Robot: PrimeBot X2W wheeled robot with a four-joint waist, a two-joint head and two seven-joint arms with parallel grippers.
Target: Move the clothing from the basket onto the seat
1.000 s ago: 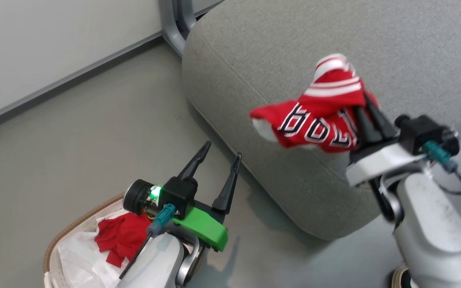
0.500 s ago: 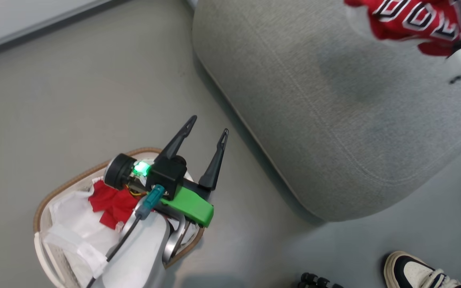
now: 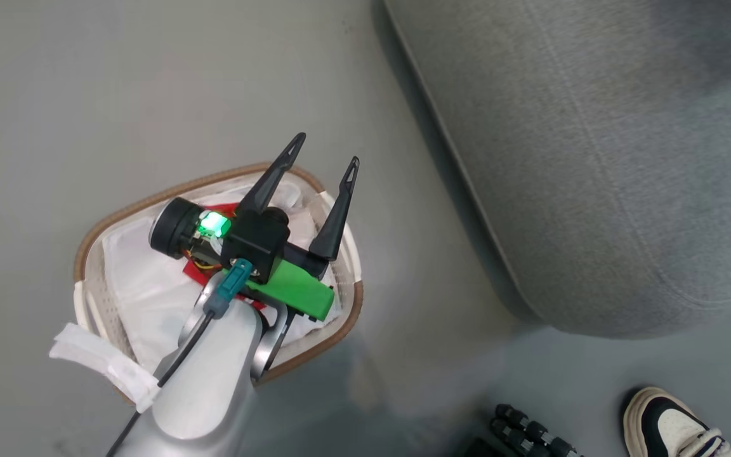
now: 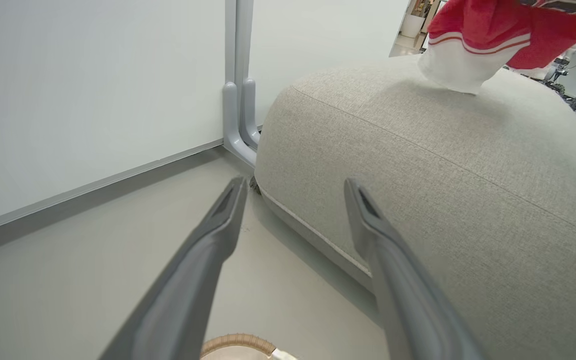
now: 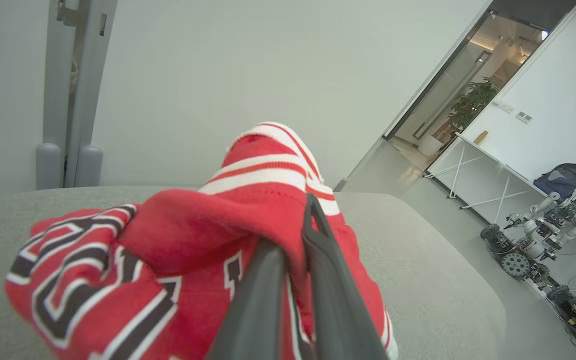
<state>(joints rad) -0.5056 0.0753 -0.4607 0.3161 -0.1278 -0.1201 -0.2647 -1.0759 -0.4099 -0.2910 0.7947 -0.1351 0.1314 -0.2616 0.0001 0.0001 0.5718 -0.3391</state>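
Right end effector (image 5: 292, 235) pinches a red garment (image 5: 168, 240) above the seat (image 5: 443, 280). Left end effector (image 3: 327, 148), spread wide and empty, hovers over the basket (image 3: 111, 219), left of the seat.

1. The left gripper (image 3: 326, 149) is showing two dark tapering fingers (image 3: 270, 181) on a green mount (image 3: 292, 292).
2. A green light (image 3: 213, 223) is glowing.
3. A black cable (image 3: 178, 358) is leaving a teal connector (image 3: 226, 292).
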